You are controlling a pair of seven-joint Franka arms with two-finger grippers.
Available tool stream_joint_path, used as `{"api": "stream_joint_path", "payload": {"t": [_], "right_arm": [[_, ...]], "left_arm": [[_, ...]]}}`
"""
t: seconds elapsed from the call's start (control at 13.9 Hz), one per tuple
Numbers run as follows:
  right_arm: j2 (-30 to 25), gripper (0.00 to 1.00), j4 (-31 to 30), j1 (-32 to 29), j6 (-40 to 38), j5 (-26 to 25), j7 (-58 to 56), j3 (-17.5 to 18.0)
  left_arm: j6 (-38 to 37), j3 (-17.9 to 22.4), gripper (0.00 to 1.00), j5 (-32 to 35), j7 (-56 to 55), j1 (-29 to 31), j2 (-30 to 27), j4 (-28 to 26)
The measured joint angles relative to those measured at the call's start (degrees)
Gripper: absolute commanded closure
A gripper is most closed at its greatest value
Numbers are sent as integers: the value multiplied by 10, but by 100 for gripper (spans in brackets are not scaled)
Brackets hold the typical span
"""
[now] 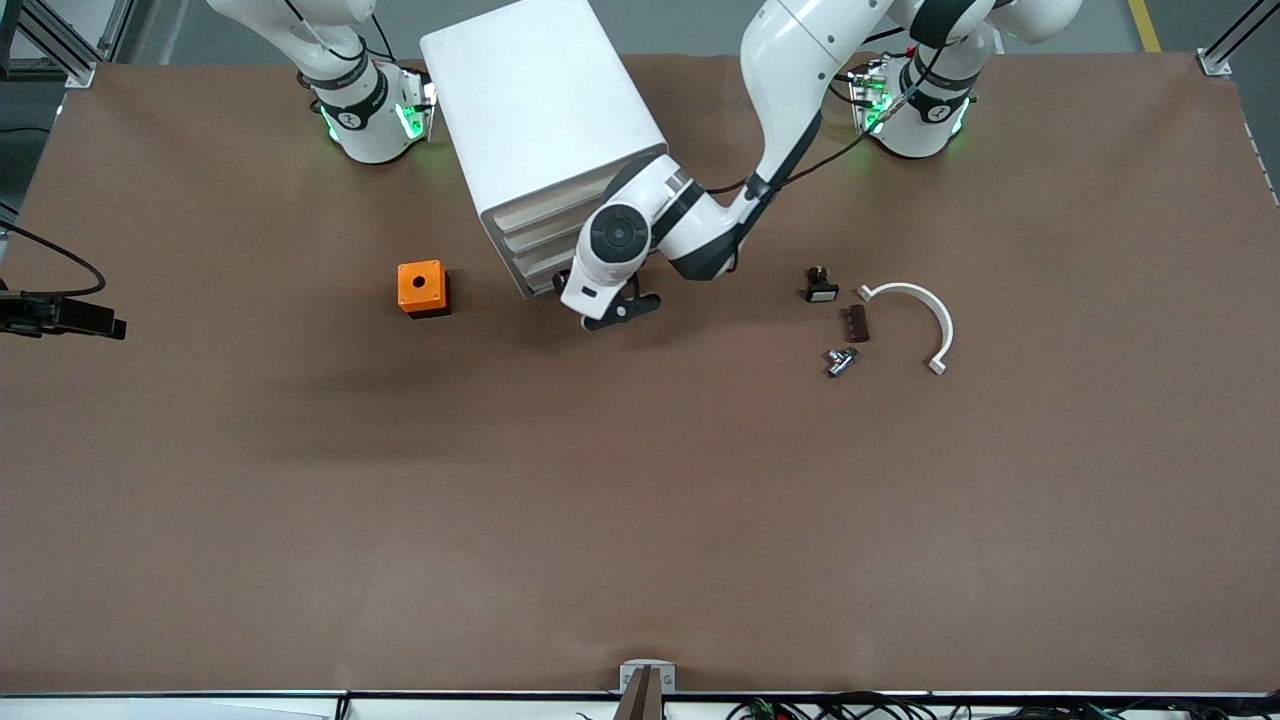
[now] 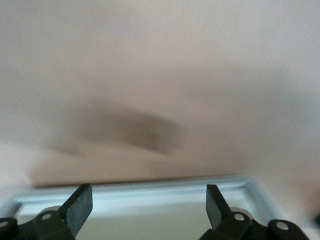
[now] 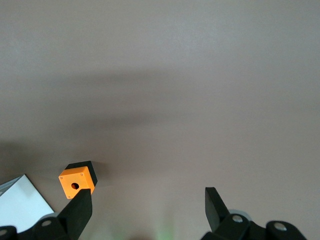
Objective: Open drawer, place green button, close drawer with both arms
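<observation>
The white cabinet (image 1: 540,100) stands between the two arm bases, with its stack of pale drawers (image 1: 535,245) facing the front camera. My left gripper (image 1: 620,312) is low at the front of the bottom drawers, close to the table. In the left wrist view it (image 2: 147,195) is open and empty, with a pale rounded drawer rim (image 2: 150,191) running between its fingertips. My right gripper (image 3: 147,197) is open and empty, high over the table; it is at the far left edge of the front view. The green-capped button is not in view.
An orange cube with a round hole (image 1: 423,288) sits beside the cabinet toward the right arm's end; it also shows in the right wrist view (image 3: 75,184). Toward the left arm's end lie a small black part with a white face (image 1: 821,286), a dark brown piece (image 1: 857,323), a small silvery part (image 1: 841,361) and a white curved bracket (image 1: 925,312).
</observation>
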Motion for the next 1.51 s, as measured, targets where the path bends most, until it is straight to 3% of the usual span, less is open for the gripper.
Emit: {"api": "stream_joint_path", "payload": {"t": [0.72, 1.0, 1.29, 1.51], "right_arm": [[0, 0, 0, 3, 0, 4, 35, 9], [0, 0, 16, 22, -1, 4, 69, 11], [-3, 0, 49, 26, -31, 5, 72, 11], [-42, 0, 61, 25, -70, 15, 79, 8]], "left_arm": [[-168, 5, 0, 133, 77, 301, -176, 7], [-233, 4, 0, 205, 171, 373, -223, 17], [-303, 5, 0, 212, 312, 436, -291, 24], [-351, 5, 0, 212, 411, 469, -346, 24]]}}
